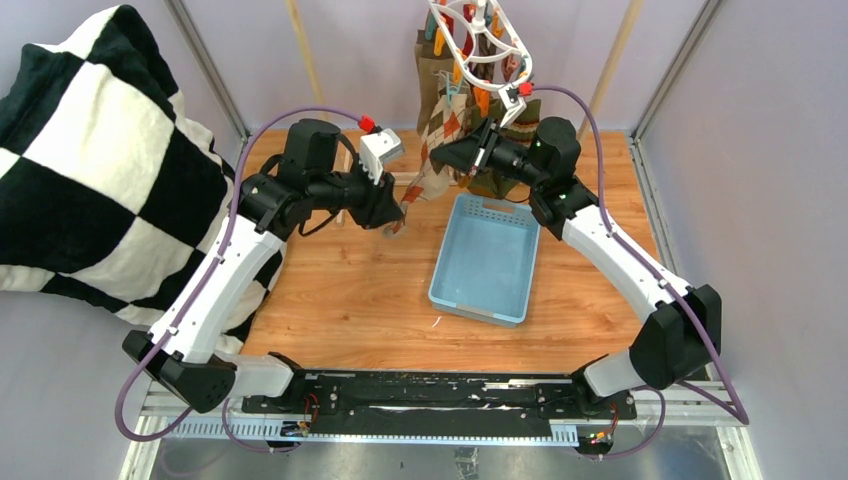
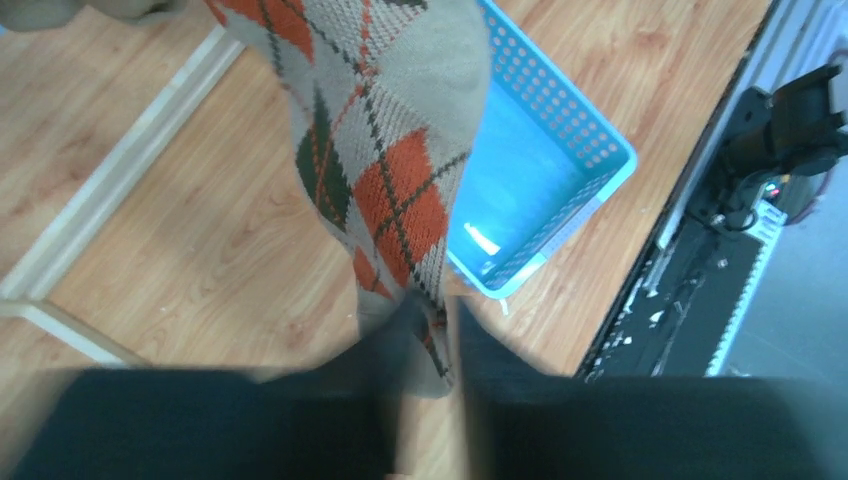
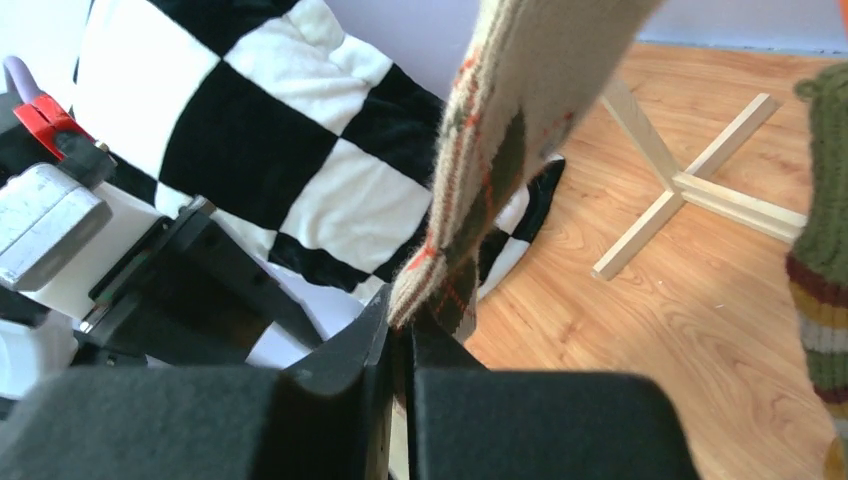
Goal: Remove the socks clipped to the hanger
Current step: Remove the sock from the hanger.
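Note:
The white clip hanger (image 1: 480,40) hangs at the back centre with several socks below it. An argyle sock (image 1: 440,128) stretches down and to the left from it. My left gripper (image 1: 397,218) has that sock's toe (image 2: 425,330) between its nearly closed fingers. My right gripper (image 1: 437,157) is shut on the same sock's edge (image 3: 470,200) higher up, its fingers (image 3: 400,322) pressed together around the knit. An olive green sock (image 3: 825,200) with a striped toe hangs to the right of it. The clips are partly hidden behind the right wrist.
A light blue perforated basket (image 1: 487,262) lies on the wooden table below the socks, also visible as the basket (image 2: 545,150) past the sock. The black-and-white checkered blanket (image 1: 90,160) fills the left side. The rack's pale wooden feet (image 3: 690,180) rest on the table.

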